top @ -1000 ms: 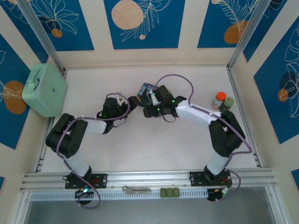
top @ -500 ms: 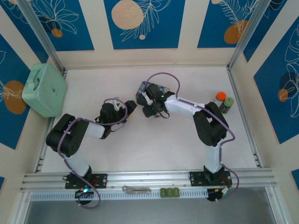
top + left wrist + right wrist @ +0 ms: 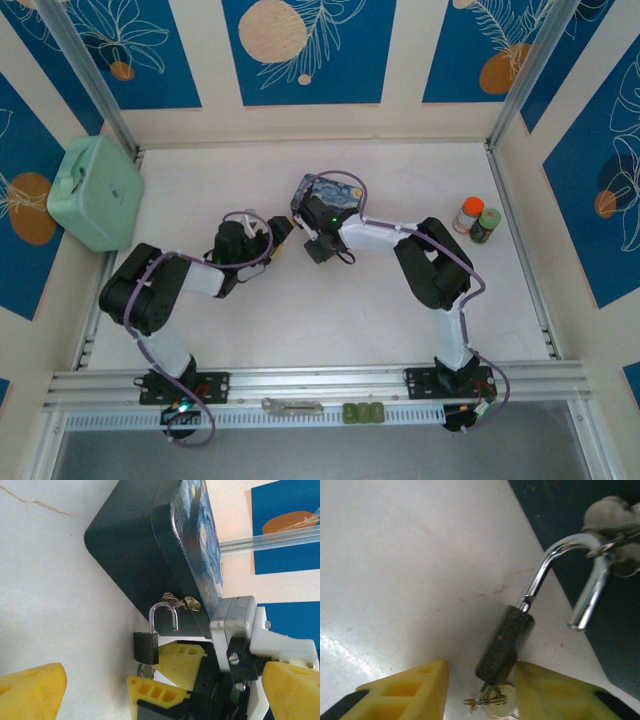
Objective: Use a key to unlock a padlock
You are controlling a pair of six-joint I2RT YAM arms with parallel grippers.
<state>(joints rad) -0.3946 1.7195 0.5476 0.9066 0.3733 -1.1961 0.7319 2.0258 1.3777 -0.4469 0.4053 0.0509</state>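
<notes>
Open black padlock (image 3: 505, 641), key (image 3: 491, 703) at its base

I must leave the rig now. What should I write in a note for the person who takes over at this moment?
Left claw: open, holding nothing, beside the tin.
Right claw: open, one finger on each side of the key, not clamped on it.
Padlock: its shackle is hooked through the tin's hasp; the key seems to sit in the keyhole.
Done: one shackle end is free, so the padlock is unlocked.
Left: probably only unhooking the padlock.
</notes>
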